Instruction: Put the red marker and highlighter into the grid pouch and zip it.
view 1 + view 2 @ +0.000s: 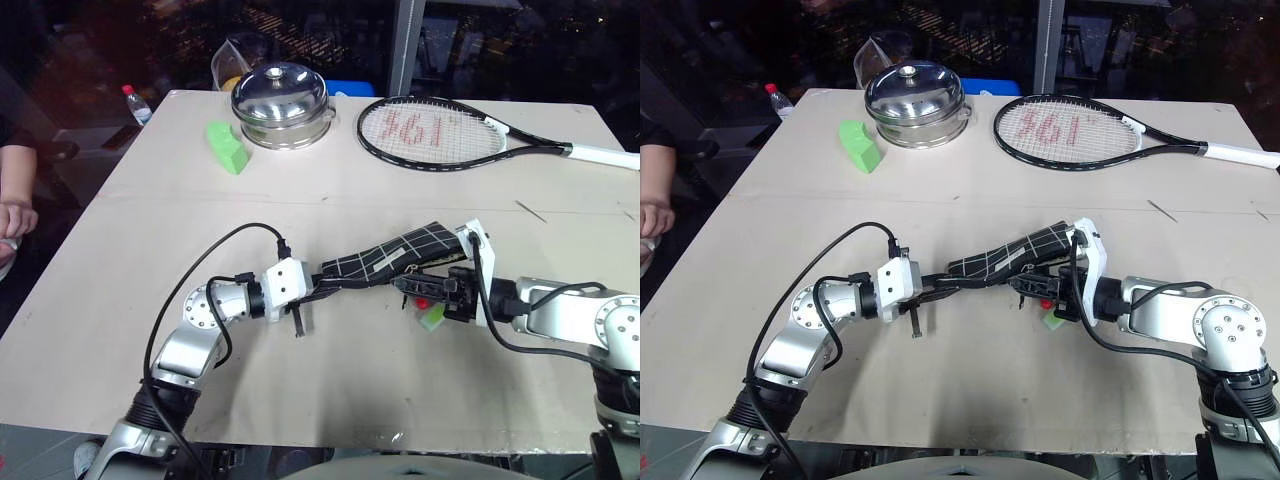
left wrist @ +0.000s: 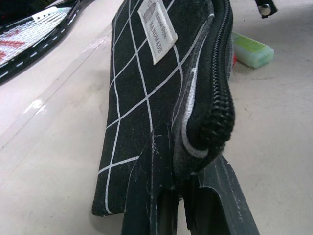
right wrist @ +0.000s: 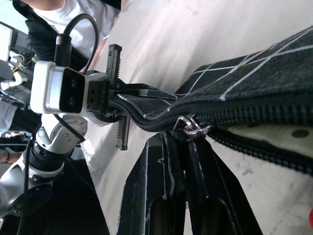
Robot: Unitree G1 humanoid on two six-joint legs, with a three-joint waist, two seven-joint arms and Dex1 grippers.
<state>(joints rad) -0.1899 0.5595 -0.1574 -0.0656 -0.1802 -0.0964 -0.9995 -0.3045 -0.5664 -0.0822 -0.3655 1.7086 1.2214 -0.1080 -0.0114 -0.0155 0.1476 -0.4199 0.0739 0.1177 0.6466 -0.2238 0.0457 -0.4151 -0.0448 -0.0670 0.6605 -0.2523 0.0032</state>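
Observation:
The grid pouch [image 1: 385, 258], black with white lines and a small white label [image 2: 157, 30], hangs just above the table between my two grippers. My left gripper [image 1: 318, 287] is shut on its near end [image 2: 195, 142]. About midway along the pouch my right gripper [image 3: 182, 138] is shut at the zipper pull [image 3: 191, 128], and the zip beyond it stands open. The lime-green highlighter [image 1: 432, 317] lies on the table under the right gripper, beside the pouch [image 2: 252, 49]. A red tip of the red marker [image 1: 422, 302] shows next to it; the rest is hidden.
At the back of the table stand a steel lidded pot [image 1: 279, 105], a green wedge block [image 1: 228, 147] and a tennis racket [image 1: 440, 130]. A water bottle [image 1: 138, 103] is at the far left corner. A person's hand [image 1: 15, 215] rests at the left edge.

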